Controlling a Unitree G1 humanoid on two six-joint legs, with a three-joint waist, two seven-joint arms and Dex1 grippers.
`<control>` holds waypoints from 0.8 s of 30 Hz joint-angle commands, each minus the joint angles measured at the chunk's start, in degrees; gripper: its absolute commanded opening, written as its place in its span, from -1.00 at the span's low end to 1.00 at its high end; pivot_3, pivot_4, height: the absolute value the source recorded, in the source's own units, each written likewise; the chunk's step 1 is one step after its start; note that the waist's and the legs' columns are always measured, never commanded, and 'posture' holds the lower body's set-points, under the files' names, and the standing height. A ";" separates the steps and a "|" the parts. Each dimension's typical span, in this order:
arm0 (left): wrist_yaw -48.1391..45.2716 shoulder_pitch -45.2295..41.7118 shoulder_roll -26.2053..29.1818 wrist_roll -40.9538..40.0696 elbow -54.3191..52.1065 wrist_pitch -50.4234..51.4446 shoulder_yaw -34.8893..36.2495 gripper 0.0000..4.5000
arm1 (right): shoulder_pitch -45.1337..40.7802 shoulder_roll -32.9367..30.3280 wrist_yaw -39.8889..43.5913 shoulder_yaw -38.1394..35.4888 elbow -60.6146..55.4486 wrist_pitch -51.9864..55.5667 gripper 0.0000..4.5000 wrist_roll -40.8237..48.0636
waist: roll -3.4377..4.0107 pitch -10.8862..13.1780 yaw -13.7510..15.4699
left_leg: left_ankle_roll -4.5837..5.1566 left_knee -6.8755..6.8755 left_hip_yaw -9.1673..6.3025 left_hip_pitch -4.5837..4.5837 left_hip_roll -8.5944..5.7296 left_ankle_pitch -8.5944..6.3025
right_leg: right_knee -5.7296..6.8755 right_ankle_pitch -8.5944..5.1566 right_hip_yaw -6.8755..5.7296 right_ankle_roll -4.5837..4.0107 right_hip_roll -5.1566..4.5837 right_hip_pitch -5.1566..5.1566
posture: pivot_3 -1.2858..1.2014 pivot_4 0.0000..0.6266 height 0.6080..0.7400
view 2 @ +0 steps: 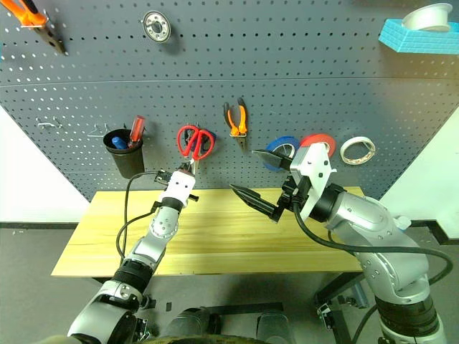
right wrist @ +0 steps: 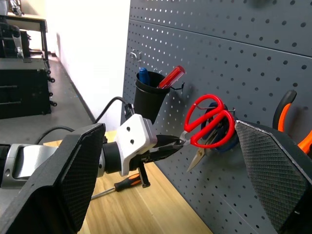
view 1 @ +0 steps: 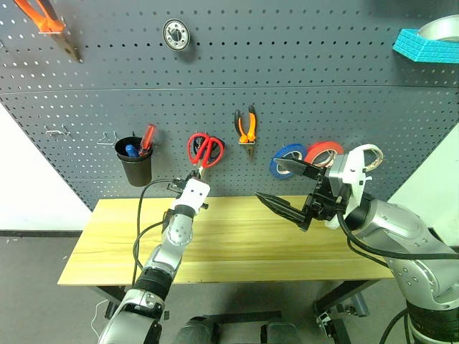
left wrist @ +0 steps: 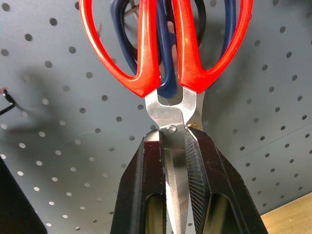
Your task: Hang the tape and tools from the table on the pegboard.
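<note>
The red-handled scissors (view 1: 205, 149) hang by their handles on the pegboard (view 1: 323, 93), in front of a blue-handled pair. My left gripper (left wrist: 174, 139) is shut on their blades just below the pivot. The orange-and-black pliers (view 1: 247, 127) hang to the right of them. Further right the red tape (view 1: 324, 152) hangs beside a blue roll (view 1: 287, 159). The orange-and-black screwdriver (right wrist: 127, 183) lies on the table (view 1: 237, 236) below my left wrist. My right gripper (view 1: 269, 178) hovers open and empty above the table, in front of the rolls.
A black cup (view 1: 135, 161) with a red-handled screwdriver (view 1: 147, 138) hangs left of the scissors. A whitish roll (view 2: 357, 150) hangs at the right. Higher up are a blue shelf (view 1: 427, 44), a round metal part (view 1: 176, 34) and an orange tool (view 1: 46, 21).
</note>
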 commanded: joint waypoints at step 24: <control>-7.93 12.94 2.80 -2.64 -13.63 13.15 2.94 0.38 | -1.40 -0.29 1.16 -0.60 0.40 -2.28 1.00 -1.62 | 0.03 -0.02 -0.07 | 0.00 0.00 0.00 0.03 0.00 0.00 | 0.06 0.00 0.02 -0.01 0.00 -0.01 | -0.08 -1.00 0.11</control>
